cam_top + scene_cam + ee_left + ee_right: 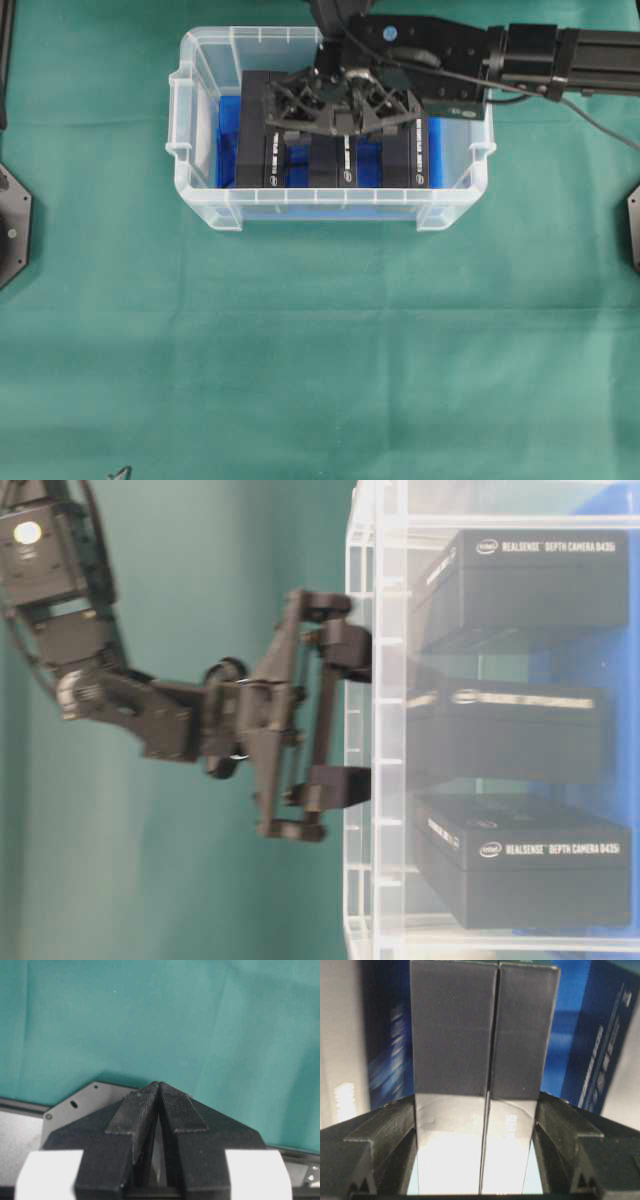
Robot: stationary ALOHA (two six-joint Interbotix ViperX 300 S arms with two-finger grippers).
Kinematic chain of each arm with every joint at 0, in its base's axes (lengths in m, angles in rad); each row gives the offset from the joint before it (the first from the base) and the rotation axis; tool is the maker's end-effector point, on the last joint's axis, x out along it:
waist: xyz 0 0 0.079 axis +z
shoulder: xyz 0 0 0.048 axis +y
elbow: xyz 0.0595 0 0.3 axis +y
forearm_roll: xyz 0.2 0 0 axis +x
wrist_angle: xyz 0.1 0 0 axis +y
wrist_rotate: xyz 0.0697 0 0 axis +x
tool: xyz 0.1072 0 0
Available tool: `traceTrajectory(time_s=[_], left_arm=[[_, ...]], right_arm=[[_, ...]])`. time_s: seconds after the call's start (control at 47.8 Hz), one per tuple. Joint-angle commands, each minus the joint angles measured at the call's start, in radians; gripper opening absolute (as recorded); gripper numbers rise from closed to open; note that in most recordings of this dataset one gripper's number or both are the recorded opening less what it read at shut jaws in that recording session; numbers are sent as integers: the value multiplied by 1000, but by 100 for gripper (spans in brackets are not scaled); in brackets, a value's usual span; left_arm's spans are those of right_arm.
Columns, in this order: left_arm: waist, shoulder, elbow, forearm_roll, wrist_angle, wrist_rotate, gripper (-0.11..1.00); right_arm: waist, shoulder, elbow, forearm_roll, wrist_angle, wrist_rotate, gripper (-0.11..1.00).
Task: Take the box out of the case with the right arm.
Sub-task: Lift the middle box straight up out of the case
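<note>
the right gripper reaches down into the case, its long black arm coming in from the right of the overhead view. in the right wrist view its two fingers stand on either side of two dark boxes that sit pressed side by side, a thin seam between them. the fingers are spread wide and lie right against the outer faces of the pair; whether they are squeezing them or only touching cannot be told. the boxes stand inside the case on its blue floor, and another box with blue print leans off to the right of the held pair. in the table-level view three black boxes show through the clear wall, two legibly labelled as depth cameras.

the left gripper sits well away from the case, its two ridged fingertips clenched together with nothing between them, pointing over the cloth.

the case rests on a green cloth that covers the whole table, with faint creases. a black metal plate lies at the left edge of the overhead view.

the case is clear, slightly milky plastic with a ribbed rim and a handle on each short side. the boxes are matte black cardboard with sharp edges and white lettering. the gripper frames are black open lattice.
</note>
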Motion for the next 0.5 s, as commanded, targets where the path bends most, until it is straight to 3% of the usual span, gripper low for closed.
traceTrajectory(time_s=[0.0, 0.251, 0.481], left_arm=[[3, -2, -12, 3, -3, 0, 8], [3, -2, -12, 3, -3, 0, 8], [3, -2, -12, 3, -3, 0, 8]], right_arm=[[3, -37, -87, -2, 77, 0, 67], [5, -37, -295, -35, 302, -2, 67], [6, -37, -434, -63, 425, -2, 67]])
